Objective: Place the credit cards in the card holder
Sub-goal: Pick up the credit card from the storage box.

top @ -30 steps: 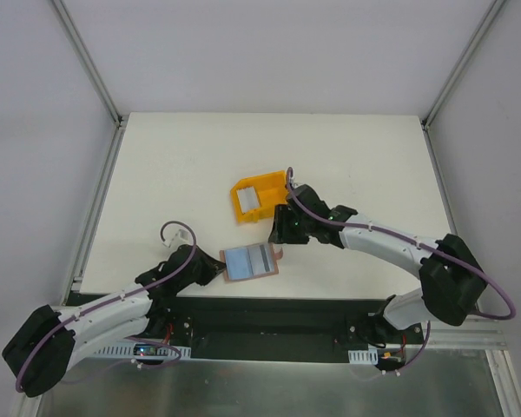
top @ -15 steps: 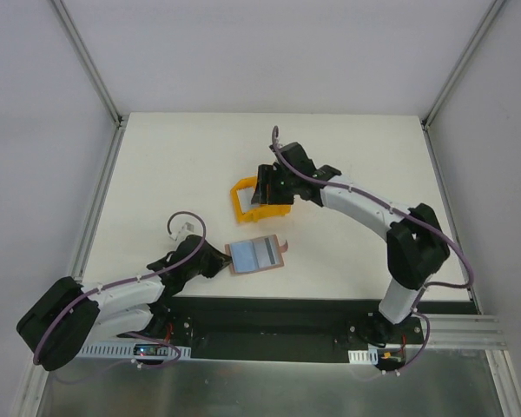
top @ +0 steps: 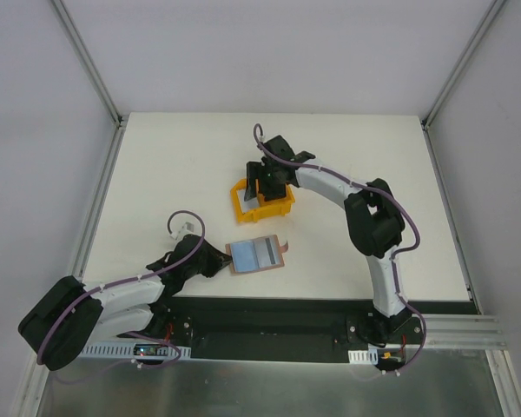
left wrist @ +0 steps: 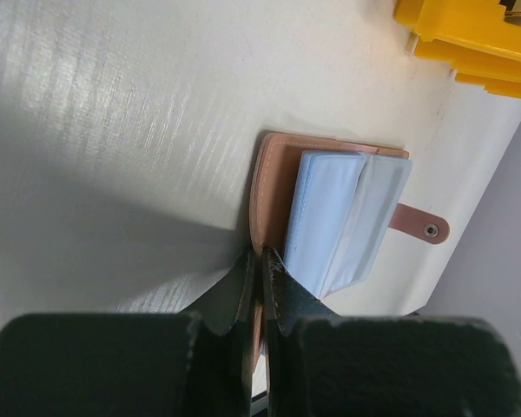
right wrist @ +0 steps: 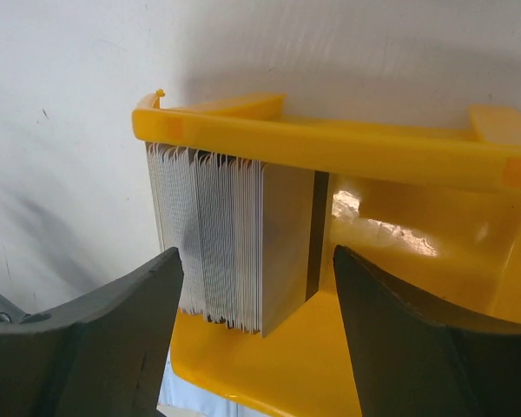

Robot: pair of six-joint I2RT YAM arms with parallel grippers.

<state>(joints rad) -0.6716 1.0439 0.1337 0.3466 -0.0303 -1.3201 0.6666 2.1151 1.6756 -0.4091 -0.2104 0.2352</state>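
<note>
The credit cards [right wrist: 234, 252] are standing on edge in a tight stack inside the yellow bin [right wrist: 330, 143], pressed toward the wall at the bin's 9 o'clock in the right wrist view. Their flat faces are looking toward 3 o'clock, so the stack is running from 9 to 3 and each card's long edge is rising out of the bin floor. The right gripper [right wrist: 256, 261] is hovering directly over them with its fingers spread wide, one at the stack's 9 o'clock and the other well off at 3 o'clock. It is gripping nothing. The closing line is therefore crossing the whole pack rather than one card, and the pick is likely hinging on catching only the outermost card at the 3 o'clock end. From above, the bin is sitting mid-table [top: 174, 174], and the card holder [top: 278, 261] is lying open just beyond the bin's 6 o'clock, apart from it. Pale blue and grey plastic sleeves are showing on the holder's inside, and the tab clasp [left wrist: 421, 228] is hanging free at its far edge. At the holder's 9 o'clock in the top view, the left gripper [left wrist: 262, 269] is pinching the leather edge between closed fingers, pinning the holder flat. The right arm is much the nearer to the stack, and the left is well apart from it.
</note>
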